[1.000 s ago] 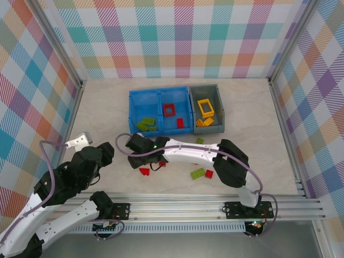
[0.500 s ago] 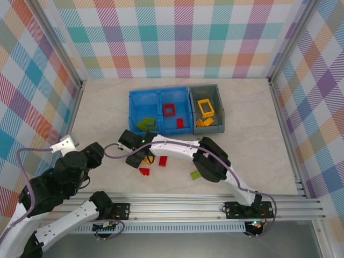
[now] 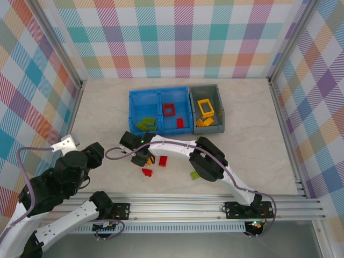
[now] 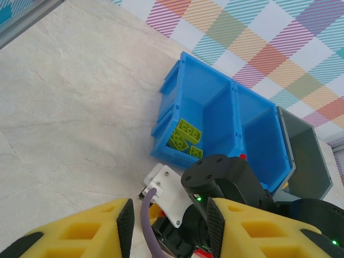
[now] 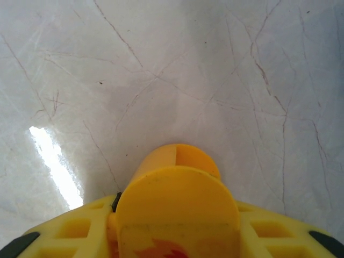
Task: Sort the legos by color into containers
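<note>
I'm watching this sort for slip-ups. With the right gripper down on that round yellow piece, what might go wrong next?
The round yellow piece sits between the fingers of the right gripper, but a firm grip cannot be confirmed; being round, it may slip out on lifting. The right arm lies beside a red brick and over a green brick, so swinging toward the grey bin might knock them.

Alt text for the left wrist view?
A blue plastic two-compartment bin holds green lego bricks in its left compartment, with a grey plastic bin beside it. The right arm's black wrist sits ahead of the open left tool.
</note>
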Controlling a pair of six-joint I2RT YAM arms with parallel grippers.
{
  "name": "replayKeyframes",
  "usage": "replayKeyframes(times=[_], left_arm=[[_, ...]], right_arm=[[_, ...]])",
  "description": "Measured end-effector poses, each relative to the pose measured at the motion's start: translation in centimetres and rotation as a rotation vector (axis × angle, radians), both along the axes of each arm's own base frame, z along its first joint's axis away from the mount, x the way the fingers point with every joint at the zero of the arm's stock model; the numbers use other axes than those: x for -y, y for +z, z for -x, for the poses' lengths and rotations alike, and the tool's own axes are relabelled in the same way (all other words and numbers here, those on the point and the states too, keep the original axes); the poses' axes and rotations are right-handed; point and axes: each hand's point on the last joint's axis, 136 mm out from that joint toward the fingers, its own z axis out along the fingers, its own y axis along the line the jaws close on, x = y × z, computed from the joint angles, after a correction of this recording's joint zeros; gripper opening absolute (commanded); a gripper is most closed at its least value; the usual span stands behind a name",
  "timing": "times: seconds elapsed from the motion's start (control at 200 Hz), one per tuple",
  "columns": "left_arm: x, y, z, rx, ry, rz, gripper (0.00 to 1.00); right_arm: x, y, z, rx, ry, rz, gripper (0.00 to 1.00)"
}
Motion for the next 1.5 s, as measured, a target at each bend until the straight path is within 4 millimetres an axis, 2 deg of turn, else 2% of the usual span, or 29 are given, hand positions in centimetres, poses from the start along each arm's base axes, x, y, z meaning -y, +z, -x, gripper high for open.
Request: replayKeyframes(times=[0.105, 0.175, 0.24, 0.31, 0.405, 0.465, 0.515, 0.56, 0.62, 0.685, 0.77, 0.85, 0.985, 1.185, 1.335, 1.5], left_arm=[[0.5, -0.2, -0.1, -0.014, -0.018, -0.006, 0.43], [1.3, -0.3, -0.4, -0.027, -0.045, -0.014, 0.43], [2.5, -0.4, -0.9, -0.044, -0.082, -0.018, 0.44], [4.0, -0.5, -1.5, -0.062, -0.126, -0.021, 0.44], [6.7, -0.2, -2.7, -0.081, -0.197, -0.011, 0.44], [8.7, -0.2, -3.5, -0.096, -0.251, -0.001, 0.44], [10.6, -0.2, -4.2, -0.110, -0.296, 0.013, 0.43], [12.3, -0.3, -4.9, -0.121, -0.336, 0.032, 0.43], [14.7, -0.6, -5.9, -0.139, -0.386, 0.053, 0.42], [17.2, -1.3, -6.9, -0.161, -0.434, 0.066, 0.42], [20.3, -2.9, -8.2, -0.201, -0.482, 0.058, 0.42], [23.0, -4.3, -8.7, -0.234, -0.530, 0.040, 0.42], [27.0, -5.5, -8.5, -0.254, -0.598, 0.014, 0.41], [31.8, -6.6, -8.2, -0.260, -0.655, -0.044, 0.41], [34.4, -7.5, -8.3, -0.256, -0.672, -0.087, 0.40], [35.2, -8.3, -8.4, -0.251, -0.670, -0.124, 0.40]], right_arm=[[-0.1, 0.4, 0.0, 0.004, -0.005, -0.012, 0.34], [0.2, 1.9, -0.2, 0.011, -0.024, -0.042, 0.34], [1.0, 4.6, -0.2, 0.023, -0.053, -0.092, 0.34], [2.7, 9.1, -0.7, 0.046, -0.106, -0.171, 0.33], [7.1, 16.1, -2.8, 0.099, -0.238, -0.317, 0.33], [11.4, 20.3, -5.3, 0.148, -0.366, -0.411, 0.33], [15.4, 22.5, -7.3, 0.188, -0.484, -0.461, 0.32], [19.1, 23.4, -9.1, 0.219, -0.595, -0.483, 0.32], [23.3, 22.9, -11.1, 0.243, -0.732, -0.470, 0.32], [26.7, 20.9, -12.7, 0.235, -0.851, -0.423, 0.32], [29.2, 17.5, -14.3, 0.187, -0.945, -0.352, 0.32], [30.4, 14.5, -15.6, 0.125, -0.994, -0.311, 0.33], [31.1, 10.9, -18.1, 0.019, -1.028, -0.293, 0.33], [30.8, 9.9, -22.3, -0.080, -1.016, -0.369, 0.37], [30.8, 8.9, -23.4, -0.136, -1.003, -0.383, 0.41], [30.8, 7.4, -23.1, -0.196, -1.001, -0.377, 0.48]])
